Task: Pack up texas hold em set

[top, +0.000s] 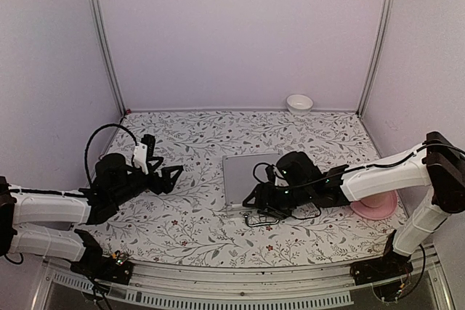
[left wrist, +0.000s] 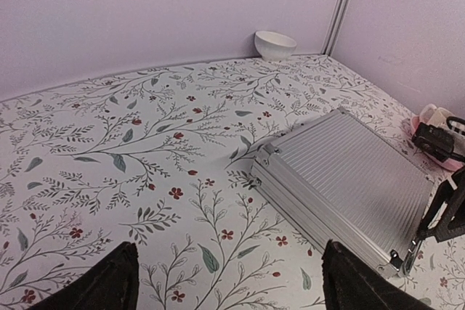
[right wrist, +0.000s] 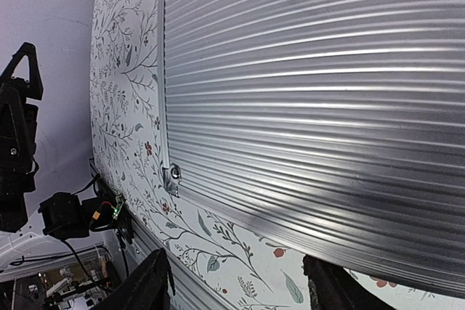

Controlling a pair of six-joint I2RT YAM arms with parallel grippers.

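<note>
The silver aluminium briefcase (top: 247, 176) lies shut and flat on the flowered table; its ribbed lid shows in the left wrist view (left wrist: 352, 176) and fills the right wrist view (right wrist: 312, 92). Cards, chips and button are hidden. My right gripper (top: 256, 200) is open and empty, low at the case's front edge, toward its near left corner, its fingers (right wrist: 149, 288) spread just off the case edge. My left gripper (top: 171, 177) is open and empty, left of the case, with bare table between its fingers (left wrist: 109, 281).
A small white bowl (top: 299, 102) stands at the back wall, also in the left wrist view (left wrist: 275, 44). A pink plate (top: 378, 205) with a cream cup (left wrist: 434, 117) sits under my right arm. Walls and metal posts enclose the table.
</note>
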